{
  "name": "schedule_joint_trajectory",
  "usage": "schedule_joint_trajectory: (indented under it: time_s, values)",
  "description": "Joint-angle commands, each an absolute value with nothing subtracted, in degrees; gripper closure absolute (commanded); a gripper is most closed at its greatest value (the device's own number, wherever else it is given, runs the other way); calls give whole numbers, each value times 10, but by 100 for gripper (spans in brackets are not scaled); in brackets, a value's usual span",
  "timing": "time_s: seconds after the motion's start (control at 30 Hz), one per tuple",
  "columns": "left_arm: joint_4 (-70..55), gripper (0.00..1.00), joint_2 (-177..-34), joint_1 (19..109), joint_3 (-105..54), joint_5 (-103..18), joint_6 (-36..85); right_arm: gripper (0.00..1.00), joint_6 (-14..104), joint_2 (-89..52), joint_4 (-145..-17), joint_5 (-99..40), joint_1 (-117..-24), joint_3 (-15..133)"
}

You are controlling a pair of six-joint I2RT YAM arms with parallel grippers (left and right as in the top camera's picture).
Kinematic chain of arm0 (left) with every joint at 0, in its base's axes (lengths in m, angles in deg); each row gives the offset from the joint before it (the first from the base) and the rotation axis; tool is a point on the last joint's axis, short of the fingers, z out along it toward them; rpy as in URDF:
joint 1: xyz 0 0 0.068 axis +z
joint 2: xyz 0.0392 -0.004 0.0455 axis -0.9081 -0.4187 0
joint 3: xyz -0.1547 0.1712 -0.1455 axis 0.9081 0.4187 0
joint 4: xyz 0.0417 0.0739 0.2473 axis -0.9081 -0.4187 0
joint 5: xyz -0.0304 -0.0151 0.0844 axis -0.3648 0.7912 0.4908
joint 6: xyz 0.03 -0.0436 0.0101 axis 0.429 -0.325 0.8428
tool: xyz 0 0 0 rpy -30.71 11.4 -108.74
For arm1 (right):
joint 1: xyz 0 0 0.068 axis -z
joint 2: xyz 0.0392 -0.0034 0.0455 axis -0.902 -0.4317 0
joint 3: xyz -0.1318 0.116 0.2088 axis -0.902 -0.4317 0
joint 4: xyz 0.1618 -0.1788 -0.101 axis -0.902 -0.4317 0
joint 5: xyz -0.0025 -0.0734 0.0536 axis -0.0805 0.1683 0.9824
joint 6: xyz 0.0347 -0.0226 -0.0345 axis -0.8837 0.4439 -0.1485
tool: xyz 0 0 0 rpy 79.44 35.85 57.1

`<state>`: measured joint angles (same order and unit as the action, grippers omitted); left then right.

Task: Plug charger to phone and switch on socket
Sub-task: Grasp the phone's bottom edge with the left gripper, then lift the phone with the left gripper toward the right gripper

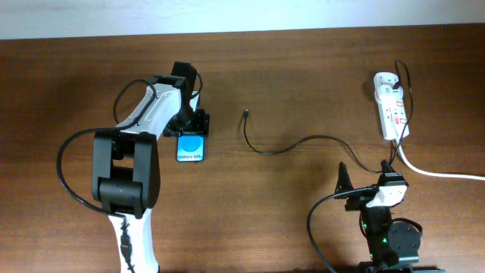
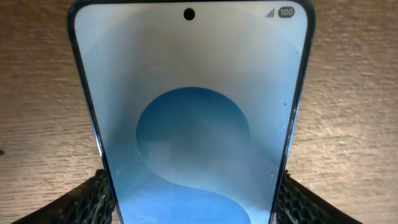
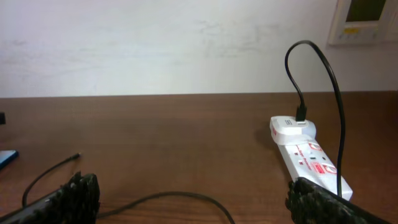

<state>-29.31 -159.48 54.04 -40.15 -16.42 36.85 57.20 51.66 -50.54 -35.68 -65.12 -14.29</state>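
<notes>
Overhead view: I see the left gripper (image 1: 193,127) clamped on the phone (image 1: 191,146), which lies screen-up on the bench (image 1: 288,68) left of centre, about midway between the far and near edges. Left wrist view: its ribbed fingers (image 2: 87,200) press against both long sides of the phone (image 2: 193,112), whose blue screen fills most of the frame. The charger (image 1: 318,137) runs from the far end of the socket (image 1: 390,106), close to the right edge, loops beside the strip and trails leftward across the wood. Its plug tip (image 1: 245,113) lies loose between phone and socket, apart from the phone. A white cord (image 1: 439,173) leaves the socket toward the right edge. The right gripper (image 1: 365,173) sits toward the near right corner, released, its fingers (image 3: 74,196) spread wide and holding nothing. Right wrist view: I see the socket (image 3: 308,155) ahead and the charger (image 3: 323,93) arching above it.
</notes>
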Motion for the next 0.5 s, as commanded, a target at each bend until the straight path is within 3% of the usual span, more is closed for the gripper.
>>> schedule_joint_trajectory:
  time_s: [0.0, 0.1, 0.33, 0.47]
  values:
    - [-298, 44, -1601, 538, -428, -184, 359, 1, 568, 521, -484, -345, -656, -144]
    - [-297, 55, -1601, 538, -428, -184, 359, 2, 568, 516, -484, -335, -656, -130]
    - [-319, 99, -1601, 538, -461, -183, 359, 2, 568, 352, -491, -286, -655, -19]
    - [-321, 100, -1601, 538, -465, -183, 359, 1, 568, 224, -535, -262, -656, 69]
